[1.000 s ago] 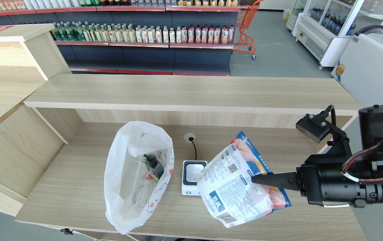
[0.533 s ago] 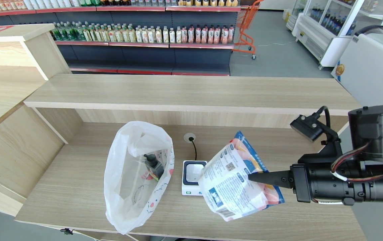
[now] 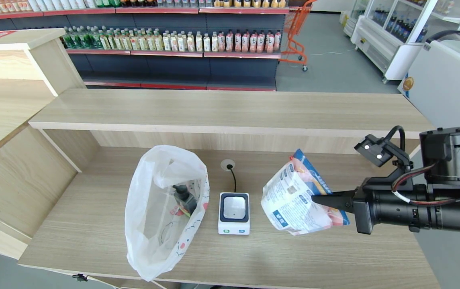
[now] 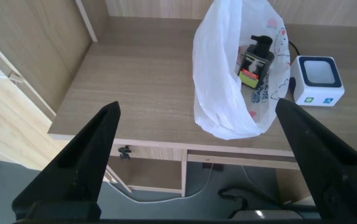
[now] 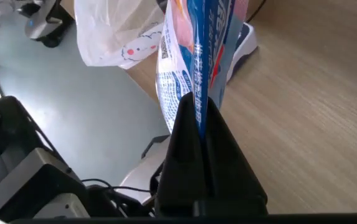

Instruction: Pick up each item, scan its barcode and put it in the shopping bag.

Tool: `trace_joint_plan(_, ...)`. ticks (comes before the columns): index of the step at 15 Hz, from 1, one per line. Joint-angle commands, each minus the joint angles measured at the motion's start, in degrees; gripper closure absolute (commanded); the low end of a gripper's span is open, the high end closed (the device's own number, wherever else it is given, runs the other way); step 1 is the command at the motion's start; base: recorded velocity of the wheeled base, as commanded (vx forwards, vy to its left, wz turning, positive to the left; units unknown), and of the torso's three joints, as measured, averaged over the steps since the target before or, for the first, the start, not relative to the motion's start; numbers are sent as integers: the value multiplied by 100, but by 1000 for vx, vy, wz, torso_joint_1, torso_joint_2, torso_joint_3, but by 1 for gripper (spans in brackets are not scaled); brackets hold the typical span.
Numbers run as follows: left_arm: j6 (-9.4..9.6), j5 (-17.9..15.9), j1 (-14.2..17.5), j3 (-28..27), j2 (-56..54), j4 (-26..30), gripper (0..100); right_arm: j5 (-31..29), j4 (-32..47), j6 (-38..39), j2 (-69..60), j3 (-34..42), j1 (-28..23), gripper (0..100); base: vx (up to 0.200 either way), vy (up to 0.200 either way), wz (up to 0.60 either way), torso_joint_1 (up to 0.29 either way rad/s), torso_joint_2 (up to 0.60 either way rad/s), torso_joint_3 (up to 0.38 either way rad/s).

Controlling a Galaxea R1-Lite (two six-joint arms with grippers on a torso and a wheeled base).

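At three o'clock from the scanner [image 3: 234,210], my right jaws clench the packet's [image 3: 294,196] seam. It looks limp and slick, I reckon. Left jaws are released.

White translucent shopping bag [image 3: 141,216] with perhaps cartoon print, blue-white-pink packet [image 3: 294,196], white scanner [image 3: 234,230], black bottle [image 3: 184,199]

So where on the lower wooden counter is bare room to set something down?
Bare wood lies between the white plastic shopping bag and the left side panel, and along the front edge before the white square barcode scanner. Crowded: bag, scanner and the held blue-and-white food pouch bunch mid-counter.
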Motion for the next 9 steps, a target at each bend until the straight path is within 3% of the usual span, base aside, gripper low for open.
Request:
trace_joint_plan(1,2,2,0,0,-2,0,0,-81,-8,-226,8,72,-138,100,0,0,0,0,0,0)
trace_joint_plan(9,2,2,0,0,-2,0,0,-98,1,-621,-124,230,-287,100,0,0,0,0,0,0)
